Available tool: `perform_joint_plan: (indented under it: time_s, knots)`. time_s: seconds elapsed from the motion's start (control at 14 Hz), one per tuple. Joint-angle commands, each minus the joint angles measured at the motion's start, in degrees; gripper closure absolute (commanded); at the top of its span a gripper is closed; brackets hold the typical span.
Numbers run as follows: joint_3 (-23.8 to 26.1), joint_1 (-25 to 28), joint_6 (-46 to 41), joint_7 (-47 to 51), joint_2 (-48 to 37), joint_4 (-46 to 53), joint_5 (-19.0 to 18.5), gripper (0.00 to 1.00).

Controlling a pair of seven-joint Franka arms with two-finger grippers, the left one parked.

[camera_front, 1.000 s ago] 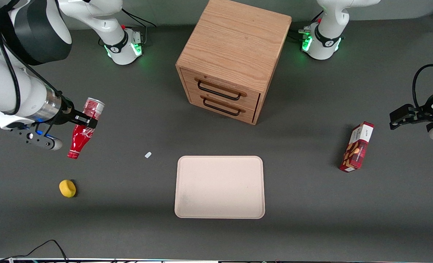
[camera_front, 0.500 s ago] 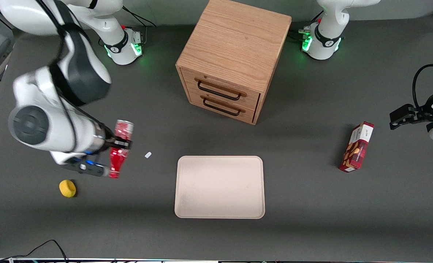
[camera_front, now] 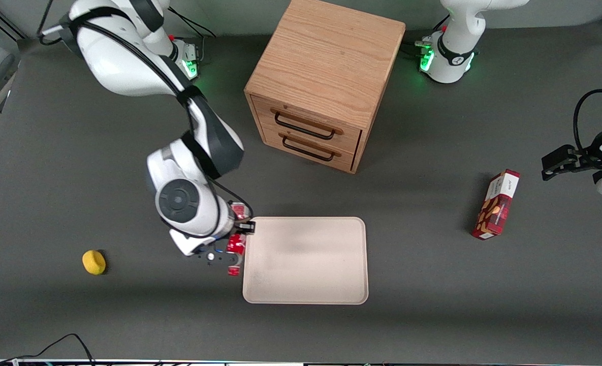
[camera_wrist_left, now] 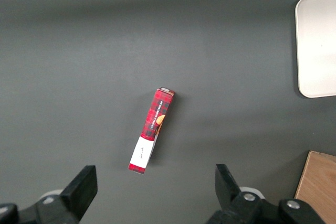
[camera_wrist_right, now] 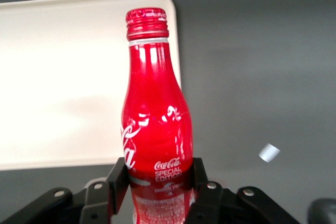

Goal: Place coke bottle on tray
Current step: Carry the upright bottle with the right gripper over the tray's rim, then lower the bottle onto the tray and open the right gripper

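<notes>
So the bottle [camera_wrist_right: 156, 114] is clamped in my gripper [camera_wrist_right: 156, 184], fingers [camera_wrist_right: 118, 179] closed on its lower body near the base, cap pointing away from the wrist. It's held sideways in the air, not upright, hanging right at the tray [camera_front: 306, 260] edge that faces the working arm. From the wrist cam the neck and cap sit over the tray's corner, so I'd say I'm barely at the rim and not over the middle yet. Grabbing it low leaves the neck free, which makes sense if I want to lay it down flat. Other stuff: a wooden drawer box [camera_front: 323, 81] farther from the front camera, a yellow thing [camera_front: 94, 262] off toward the working arm's end, a snack box [camera_front: 496, 205] toward the parked arm's end.
</notes>
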Motion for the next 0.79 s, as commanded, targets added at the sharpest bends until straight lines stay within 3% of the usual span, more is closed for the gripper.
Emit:
perform_joint_plan:
  time_s: [0.0, 0.5, 0.71]
  knots:
    - [-1.2, 1.2, 3.8, -1.6, 5.5, 4.0, -0.1, 1.0]
    - [-1.2, 1.2, 10.8, -1.5, 11.2, 3.8, -0.2, 1.0]
    - [-1.1, 1.3, 12.1, -1.5, 12.5, 3.4, -3.2, 1.0]
